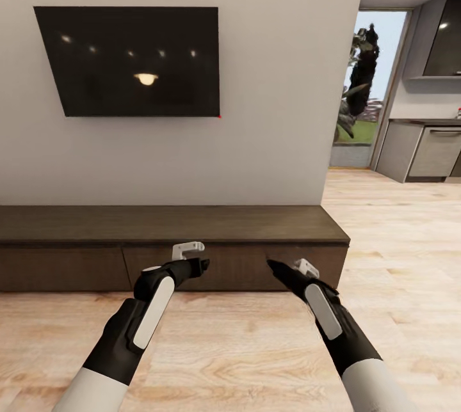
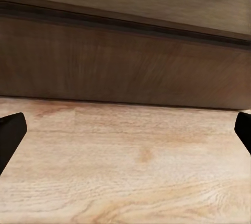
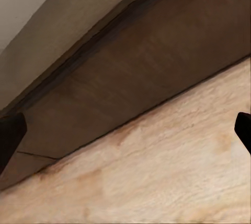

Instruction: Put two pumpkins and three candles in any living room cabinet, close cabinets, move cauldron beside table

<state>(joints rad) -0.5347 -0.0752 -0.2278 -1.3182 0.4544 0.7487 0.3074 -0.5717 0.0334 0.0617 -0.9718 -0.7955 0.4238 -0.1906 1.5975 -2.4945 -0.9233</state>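
Facing the closed low dark-brown cabinet [image 1: 173, 245], my left end effector [image 1: 195, 258] and right end effector [image 1: 285, 268], both spread apart and empty, could bump its handle-less drawer fronts [image 1: 192, 268].

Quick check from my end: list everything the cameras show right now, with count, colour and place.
cabinet: one, dark brown, long and low against the wall, drawer fronts shut
television: one, black, on the wall above the cabinet
floor: pale wood
window: one, tall, far right, trees outside
kitchen units: grey, far right
left gripper: open, in front of the cabinet, holding nothing
right gripper: open, in front of the cabinet, holding nothing
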